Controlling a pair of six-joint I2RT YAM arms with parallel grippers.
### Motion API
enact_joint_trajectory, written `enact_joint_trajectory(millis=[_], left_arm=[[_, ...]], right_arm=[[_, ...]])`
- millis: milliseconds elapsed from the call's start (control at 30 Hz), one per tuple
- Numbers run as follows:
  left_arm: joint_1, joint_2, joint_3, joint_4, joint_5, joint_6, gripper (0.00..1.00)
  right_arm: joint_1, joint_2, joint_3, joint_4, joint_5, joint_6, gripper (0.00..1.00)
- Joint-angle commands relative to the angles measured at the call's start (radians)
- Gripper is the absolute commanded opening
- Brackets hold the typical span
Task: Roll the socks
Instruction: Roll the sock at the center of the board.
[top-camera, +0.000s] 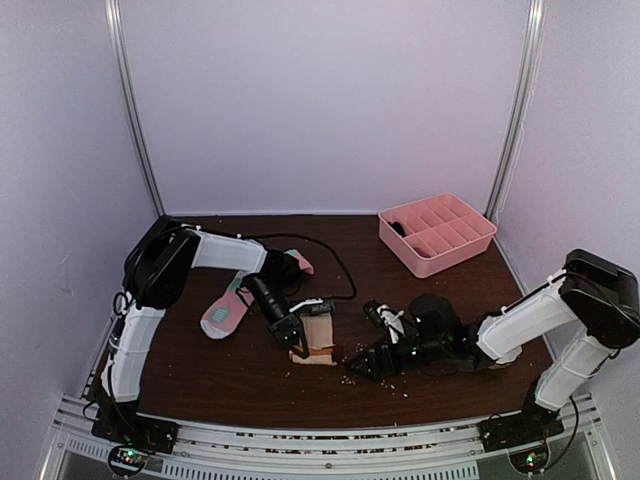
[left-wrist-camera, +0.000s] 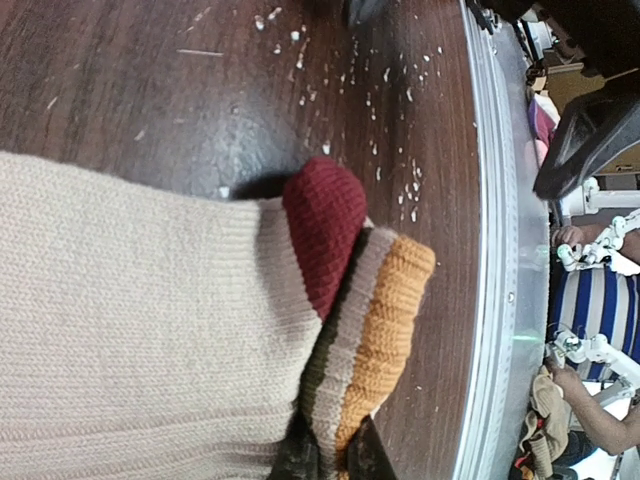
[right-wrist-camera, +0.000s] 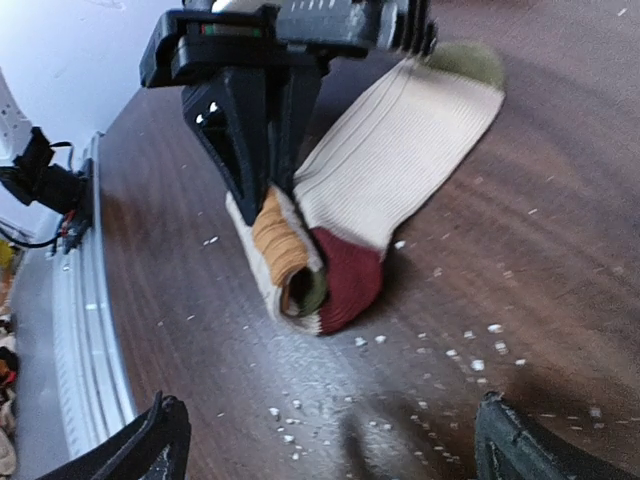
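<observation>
Right wrist view: the left gripper (right-wrist-camera: 262, 190) pinches the folded cuff end of the beige sock (right-wrist-camera: 400, 150). Seen from above, the right gripper (top-camera: 360, 365) is spread wide at its 4 o'clock, not touching it. The pink sock (top-camera: 228, 308) lies at its 10 o'clock on the table (top-camera: 200, 380).

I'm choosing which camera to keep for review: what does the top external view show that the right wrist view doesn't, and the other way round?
Only top external: the pink sock lying flat, and the pink tray at the far right. Only right wrist: the orange cuff and maroon patch of the beige sock curled together, and the right gripper with its fingers wide apart. Both: the left gripper clamped on the beige sock.
</observation>
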Motion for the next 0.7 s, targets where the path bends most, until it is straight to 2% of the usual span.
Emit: enact_joint_trajectory(millis=[0, 67, 133, 167, 233, 300, 333, 400, 433, 467, 600, 667], left_arm=[[0.010, 0.081, -0.015, -0.016, -0.170, -0.016, 0.00], [0.010, 0.084, -0.012, -0.023, -0.179, -0.021, 0.00], [0.010, 0.092, -0.005, -0.037, -0.184, -0.024, 0.00], [0.011, 0.094, -0.002, -0.047, -0.182, -0.022, 0.00], [0.013, 0.101, 0.003, -0.059, -0.171, -0.020, 0.00], [0.017, 0.105, 0.006, -0.064, -0.157, -0.022, 0.00], [0.019, 0.111, 0.014, -0.073, -0.149, -0.022, 0.00], [0.027, 0.130, 0.031, -0.103, -0.127, -0.016, 0.00], [0.034, 0.144, 0.043, -0.122, -0.107, -0.013, 0.00], [0.042, 0.160, 0.059, -0.142, -0.089, -0.012, 0.00], [0.059, 0.210, 0.101, -0.191, -0.079, -0.014, 0.00], [0.060, 0.220, 0.103, -0.190, -0.084, -0.019, 0.00]], right_arm=[[0.017, -0.138, 0.035, -0.248, 0.370, -0.183, 1.00], [0.013, -0.178, 0.042, -0.257, 0.447, -0.209, 0.99], [-0.001, -0.189, 0.052, -0.253, 0.626, -0.104, 0.99], [-0.021, -0.180, 0.063, -0.251, 0.638, -0.080, 1.00], [-0.071, -0.147, 0.102, -0.247, 0.529, -0.094, 1.00], [-0.076, -0.129, 0.141, -0.255, 0.453, -0.216, 0.99], [-0.047, -0.138, 0.150, -0.256, 0.466, -0.297, 1.00], [0.092, -0.153, 0.134, -0.231, 0.620, -0.550, 1.00], [0.154, -0.148, 0.106, -0.168, 0.681, -0.659, 1.00], [0.189, -0.135, 0.102, -0.154, 0.704, -0.736, 1.00], [0.216, -0.058, 0.204, -0.315, 0.562, -0.871, 1.00], [0.236, -0.005, 0.252, -0.367, 0.541, -0.939, 0.94]])
